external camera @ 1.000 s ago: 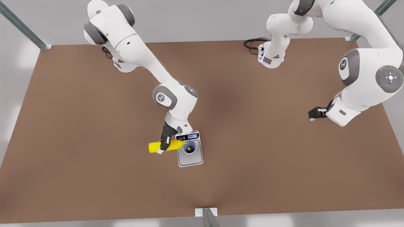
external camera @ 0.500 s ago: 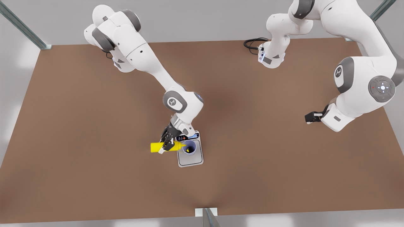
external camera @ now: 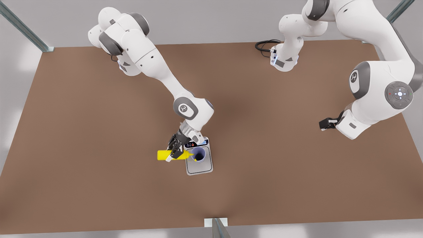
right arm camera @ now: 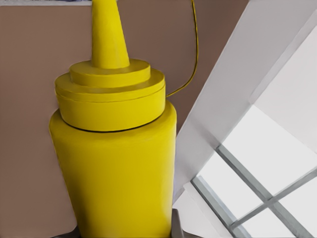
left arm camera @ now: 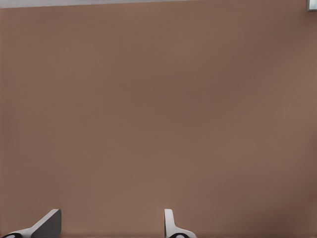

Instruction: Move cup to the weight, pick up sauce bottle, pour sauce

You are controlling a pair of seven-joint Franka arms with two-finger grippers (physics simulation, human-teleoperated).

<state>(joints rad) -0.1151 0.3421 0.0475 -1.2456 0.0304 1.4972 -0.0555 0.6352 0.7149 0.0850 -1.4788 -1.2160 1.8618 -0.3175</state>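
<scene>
The yellow sauce bottle (external camera: pixel 163 155) lies nearly level above the table, and my right gripper (external camera: pixel 174 152) is shut on its middle. Its nozzle reaches over the rim of the lavender cup (external camera: pixel 199 153), which stands upright on the weight (external camera: pixel 201 168) near the display. A yellow spot of sauce (external camera: pixel 195 160) shows at the cup's near rim. The right wrist view has the sauce bottle (right arm camera: pixel 116 163) up close, with a thin yellow thread (right arm camera: pixel 195 44) curving beside the nozzle. My left gripper (external camera: pixel 325 125) waits open over bare table at the front view's right, its fingers (left arm camera: pixel 47 224) apart.
The brown table (external camera: pixel 99 132) stretches wide on all sides of the weight. A black cable (external camera: pixel 264 44) loops by the far arm base. Metal frame posts stand at the far corners, and one post (external camera: pixel 218 228) rises at the near edge's middle.
The right arm has stretched lower and the bottle has shifted slightly, its nozzle staying over the cup. The left gripper has drifted a little toward the front view's left and nearer.
</scene>
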